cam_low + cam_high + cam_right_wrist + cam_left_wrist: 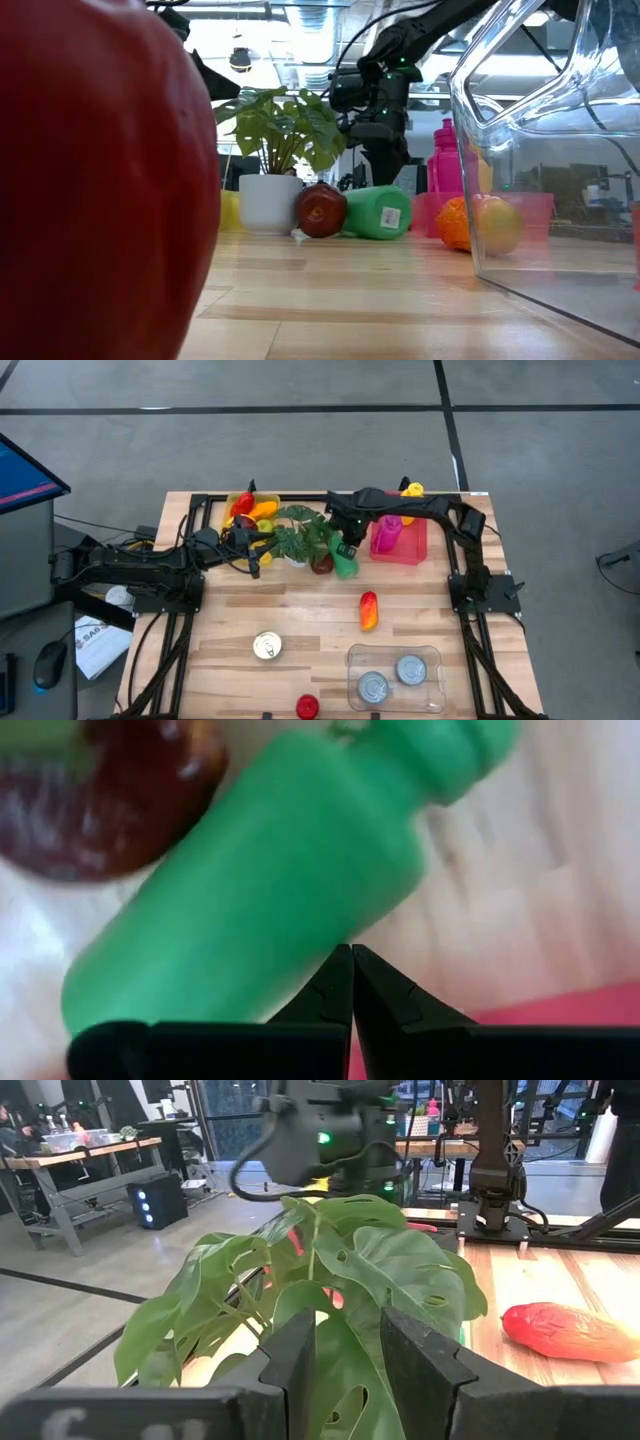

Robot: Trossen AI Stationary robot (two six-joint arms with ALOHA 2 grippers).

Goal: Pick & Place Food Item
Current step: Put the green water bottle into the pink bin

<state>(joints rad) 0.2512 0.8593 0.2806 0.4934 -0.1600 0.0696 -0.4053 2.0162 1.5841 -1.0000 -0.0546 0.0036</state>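
the right gripper (346, 546) hangs over the far middle of the table, its two fingers pressed together with nothing between them, their tips (352, 982) right above a green bottle (260, 880) that lies on its side on the wood. just beside the bottle's base sits a dark red round fruit (321, 210), and both lie at the foot of a small potted plant (275, 150) in a white pot. the left gripper (253, 552) reaches in from the other side of the plant, near a yellow tray (243, 500) of bright toy food at the far edge; its fingers (300, 1370) stand a little apart and close to the leaves, and i can't make out anything held between them. a pink bin (405, 545) with a pink bottle (386, 533) standing in it sits just right of the green bottle. nearer the front, a red-and-orange pepper-like food item (368, 610) lies alone on the bare wood, well apart from both arms. a clear plastic container (395, 678) at the front right holds two tins, a third tin (266, 646) stands by itself to its left, and a red apple (307, 706) rests at the very front edge of the wooden table (240, 605).
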